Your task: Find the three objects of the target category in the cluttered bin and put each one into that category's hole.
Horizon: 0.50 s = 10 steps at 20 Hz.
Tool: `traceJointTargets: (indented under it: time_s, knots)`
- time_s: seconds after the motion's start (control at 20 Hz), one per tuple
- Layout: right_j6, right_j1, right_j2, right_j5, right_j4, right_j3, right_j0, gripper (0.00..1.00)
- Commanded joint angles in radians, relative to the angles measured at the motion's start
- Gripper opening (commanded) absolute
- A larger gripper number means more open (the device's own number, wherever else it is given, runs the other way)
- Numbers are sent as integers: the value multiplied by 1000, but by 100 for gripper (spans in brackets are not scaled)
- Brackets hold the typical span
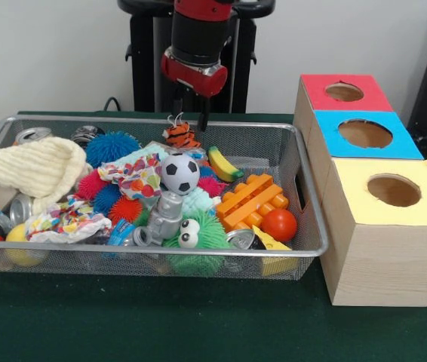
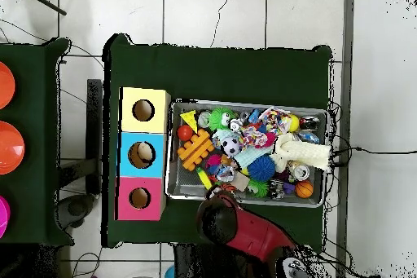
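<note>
While the gripper [image 1: 191, 113] hovers over the tiger toy [image 1: 181, 134], fingers open, descending risks snagging the mesh bin [image 1: 308, 188] rim or neighbouring banana [image 1: 224, 164].

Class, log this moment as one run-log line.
gripper: over bin's far edge, holding nothing | nearest: tiger toy | boxes' holes: nothing entering

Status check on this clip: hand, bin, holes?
Hand above the bin's far rim, by the tiger toy, holding nothing visible. Bin packed with clutter. Red hole, blue hole, yellow hole unobstructed.
</note>
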Motion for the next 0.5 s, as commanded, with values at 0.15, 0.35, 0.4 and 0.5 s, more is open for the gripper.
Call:
traceJointTargets:
  time_s: [0.15,0.35,0.4,0.5]
  knots:
    - [76,-34,33,162,20,-148,18,100]
    - [81,-23,41,153,16,-156,13,100]
    - [82,-19,43,151,15,-159,11,100]
    - [85,-10,47,141,12,-161,8,100]
